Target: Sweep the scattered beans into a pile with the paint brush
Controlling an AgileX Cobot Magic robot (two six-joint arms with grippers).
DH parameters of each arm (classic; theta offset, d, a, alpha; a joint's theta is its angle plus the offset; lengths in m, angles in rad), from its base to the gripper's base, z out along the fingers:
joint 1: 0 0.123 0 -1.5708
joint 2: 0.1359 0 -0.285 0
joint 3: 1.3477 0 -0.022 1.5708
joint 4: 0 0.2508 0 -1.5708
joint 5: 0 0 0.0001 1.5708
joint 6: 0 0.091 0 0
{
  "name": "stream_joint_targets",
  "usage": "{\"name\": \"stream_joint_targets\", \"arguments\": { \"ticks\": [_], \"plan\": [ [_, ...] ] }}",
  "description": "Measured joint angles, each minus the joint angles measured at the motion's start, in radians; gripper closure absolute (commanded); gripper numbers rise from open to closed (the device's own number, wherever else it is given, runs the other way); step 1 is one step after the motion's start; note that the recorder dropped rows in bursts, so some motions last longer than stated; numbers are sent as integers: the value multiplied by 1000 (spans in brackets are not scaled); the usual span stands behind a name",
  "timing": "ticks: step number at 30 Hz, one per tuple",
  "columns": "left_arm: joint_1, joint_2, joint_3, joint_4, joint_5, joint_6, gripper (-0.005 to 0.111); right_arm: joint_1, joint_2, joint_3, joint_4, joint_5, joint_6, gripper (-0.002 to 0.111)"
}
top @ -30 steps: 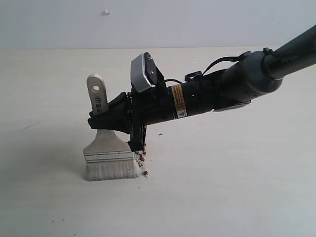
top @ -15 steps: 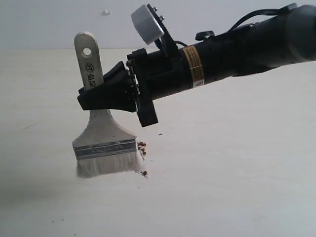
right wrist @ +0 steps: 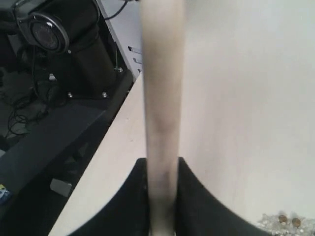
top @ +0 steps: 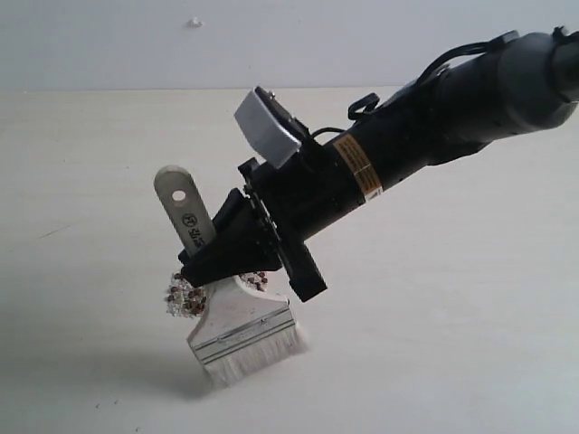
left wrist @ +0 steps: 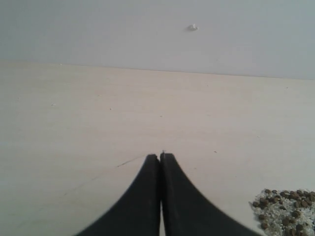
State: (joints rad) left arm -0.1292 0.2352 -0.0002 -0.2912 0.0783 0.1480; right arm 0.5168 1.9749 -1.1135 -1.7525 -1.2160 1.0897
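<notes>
1. Your left gripper (left wrist: pixel 161 157) hangs low over the pale counter (left wrist: pixel 98 123). Its black jaws are pressed together tip to tip.
2. In the left wrist view, the pile (left wrist: pixel 285 209) of brown beans and whitish grains lies on the counter off to one side of those jaws, well apart from them.
3. In the exterior view the pile (top: pixel 184 297) sits left of centre, just beside the paint brush (top: pixel 242 327), against the left shoulder of its blade. A few beans (top: pixel 260 280) show past the handle on the other side.
4. The brush is tilted, with the holed end of its handle up and to the left and its white bristles (top: pixel 258 357) down and to the right. You cannot tell whether the tips touch the counter.
5. Your right gripper (top: pixel 206 265) clamps the wooden handle between its jaws, reaching in from the upper right.
6. The right wrist view shows the handle (right wrist: pixel 161 98) held between the two black jaws, with a few beans (right wrist: pixel 288 221) at the frame's edge.
</notes>
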Motion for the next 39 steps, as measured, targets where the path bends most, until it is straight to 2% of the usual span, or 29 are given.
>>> {"name": "stream_joint_targets", "arguments": {
  "ticks": [10, 27, 32, 39],
  "plan": [
    [0, 0, 0, 0, 0, 0, 107, -36, 119, -40, 16, -8, -56, 108],
    [0, 0, 0, 0, 0, 0, 107, -47, 202, -227, 4, -11, -56, 108],
    [0, 0, 0, 0, 0, 0, 107, -47, 171, -252, -3, -1, 1, 108],
    [0, 0, 0, 0, 0, 0, 107, -47, -47, -252, -4, 11, 226, 108]
  ]
}}
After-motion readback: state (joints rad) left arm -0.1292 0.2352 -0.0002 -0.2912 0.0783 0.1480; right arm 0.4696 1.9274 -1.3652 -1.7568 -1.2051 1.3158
